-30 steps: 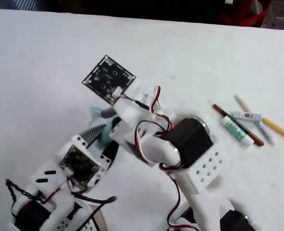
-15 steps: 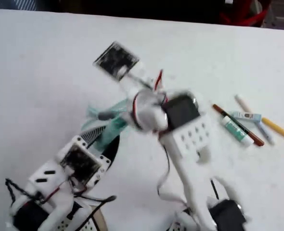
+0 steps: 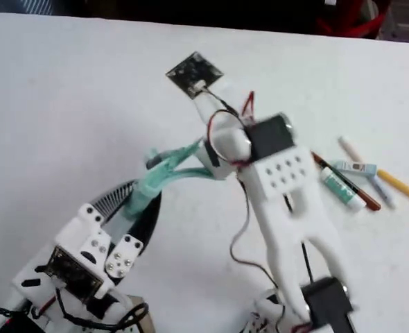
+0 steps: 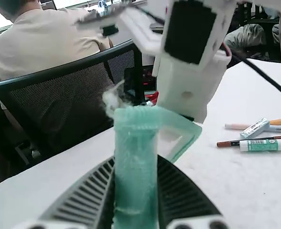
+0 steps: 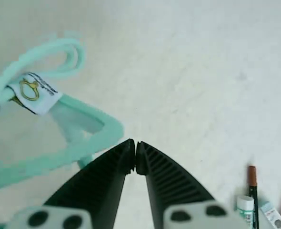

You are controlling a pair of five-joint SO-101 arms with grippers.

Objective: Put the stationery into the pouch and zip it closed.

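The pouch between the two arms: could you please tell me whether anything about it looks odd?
The pouch is not lying flat: the left gripper clamps it, and it stretches crumpled toward the right gripper, mouth gaping sideways. The pens lie loose on the table, apart from it.

Right arm [image 3: 281, 180] stands across mid-table btw the pouch [image 3: 156, 182] and the pens [image 3: 350, 184] by the right edge, blocking the straight path. Left arm [image 3: 86, 250] takes up the near left corner, pouch sticking out ahead of it. Room to pass: bare table [image 3: 66, 90] along far edge & far left corner.
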